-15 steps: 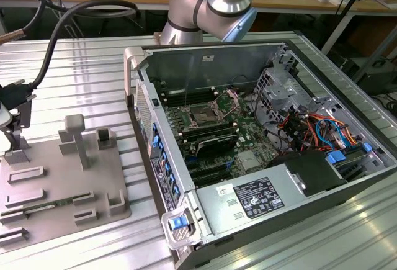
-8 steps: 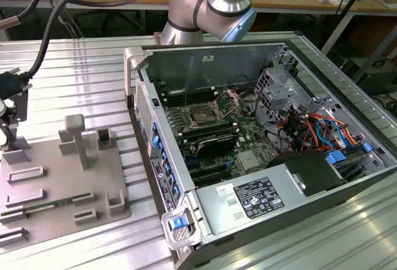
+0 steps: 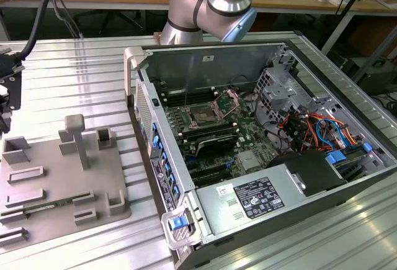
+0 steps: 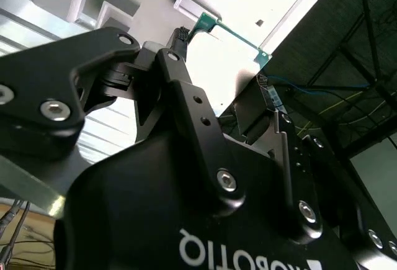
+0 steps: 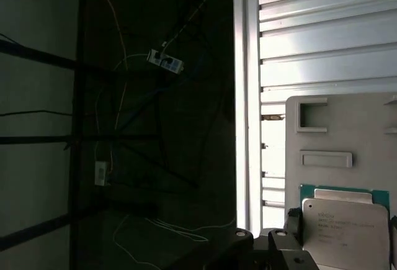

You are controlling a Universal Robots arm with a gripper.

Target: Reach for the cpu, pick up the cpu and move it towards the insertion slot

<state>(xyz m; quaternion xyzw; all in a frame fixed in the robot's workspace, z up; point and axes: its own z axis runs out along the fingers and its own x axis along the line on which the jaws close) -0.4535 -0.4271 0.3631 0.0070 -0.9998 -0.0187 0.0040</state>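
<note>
The cpu, a flat square chip with a silvery top and a thin green rim, lies over the grey plastic tray in the first wrist view. My gripper is right at its edge. In the second wrist view the cpu's green edge runs just beyond the black gripper. In the exterior view the gripper hangs at the far left over the tray's left end. The insertion slot sits on the motherboard inside the open computer case, its bracket raised, well to the exterior view's right of the gripper.
The open case has a tall far wall, a power supply, a drive cage and loose cables. Upright posts rise from the tray. The arm's body stands behind the case. The table's edge drops to a dark floor.
</note>
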